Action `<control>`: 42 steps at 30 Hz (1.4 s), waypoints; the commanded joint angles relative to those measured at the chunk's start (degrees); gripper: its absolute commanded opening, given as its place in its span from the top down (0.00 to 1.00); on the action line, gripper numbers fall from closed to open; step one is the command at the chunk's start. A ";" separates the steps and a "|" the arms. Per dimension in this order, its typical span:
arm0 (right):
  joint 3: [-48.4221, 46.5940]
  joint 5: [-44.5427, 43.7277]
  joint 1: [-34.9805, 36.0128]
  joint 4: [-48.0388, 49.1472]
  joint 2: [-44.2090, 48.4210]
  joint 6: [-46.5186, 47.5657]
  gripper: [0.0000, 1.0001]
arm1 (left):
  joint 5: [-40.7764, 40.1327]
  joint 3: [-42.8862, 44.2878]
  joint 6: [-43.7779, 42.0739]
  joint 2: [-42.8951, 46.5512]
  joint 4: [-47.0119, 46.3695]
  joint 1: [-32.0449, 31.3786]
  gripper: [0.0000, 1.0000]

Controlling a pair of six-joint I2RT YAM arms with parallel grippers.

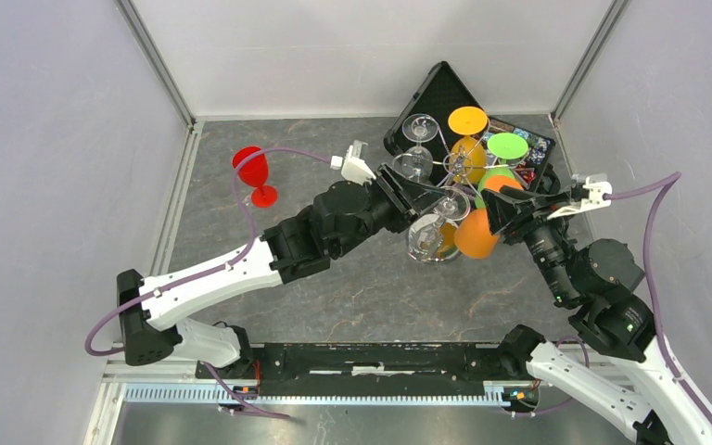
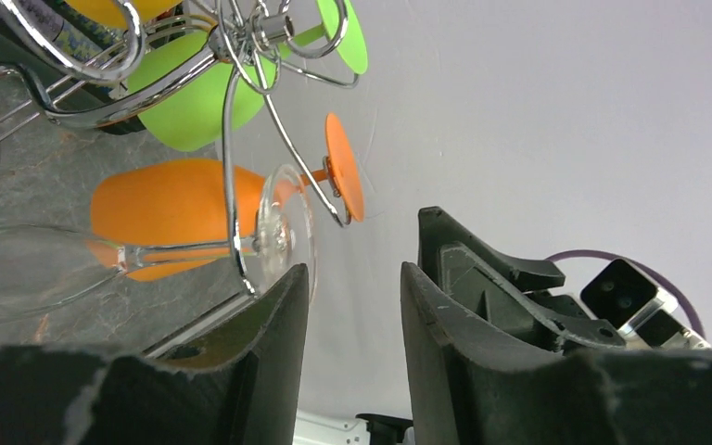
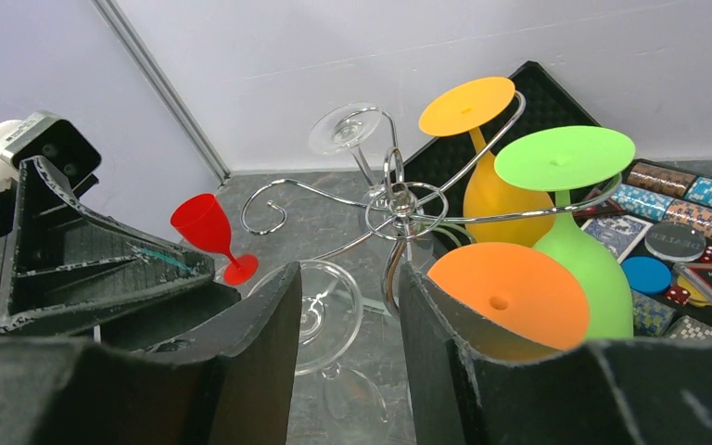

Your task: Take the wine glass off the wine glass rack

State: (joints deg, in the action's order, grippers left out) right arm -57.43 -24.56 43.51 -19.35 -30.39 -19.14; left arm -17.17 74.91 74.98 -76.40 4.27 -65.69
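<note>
Two jaw pairs apart, I see | left gripper [image 2: 352, 273] beside clear wine glass [image 2: 125, 255] | right gripper [image 3: 349, 273] beside orange glass [image 3: 510, 297]

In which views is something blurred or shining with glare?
Top external: even light, sharp overall. Left wrist: the shiny silver wire rack glints; the clear wine glass is faint against the grey table. Right wrist: evenly lit, the red plastic goblet sharp.

One rack [image 3: 397, 197], one black case [image 1: 440, 93], six wine glasses [image 1: 431, 236]: two clear, two orange, green, red.
</note>
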 commanded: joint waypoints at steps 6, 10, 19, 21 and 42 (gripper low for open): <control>0.65 -1.41 0.09 1.95 1.40 1.04 0.52 | -4.47 3.94 -2.16 -1.66 1.73 -0.25 0.50; 0.75 -1.27 0.04 2.09 1.40 1.03 0.52 | -7.22 4.60 -5.26 -1.20 3.03 -0.28 0.47; 1.17 -0.93 0.08 2.27 1.20 0.86 0.52 | -7.68 8.19 -10.31 -2.92 6.66 -0.21 0.43; 1.18 -0.89 0.13 2.26 1.17 0.90 0.52 | -7.08 8.73 -10.58 -3.48 7.46 -0.09 0.43; 2.23 -2.98 0.06 2.47 1.98 0.80 0.52 | 3.42 10.84 -5.93 -5.38 9.70 0.04 0.46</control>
State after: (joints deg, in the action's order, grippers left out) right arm -55.46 -26.37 43.48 -18.90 -28.47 -18.98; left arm -16.10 83.74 67.42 -82.13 12.49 -65.58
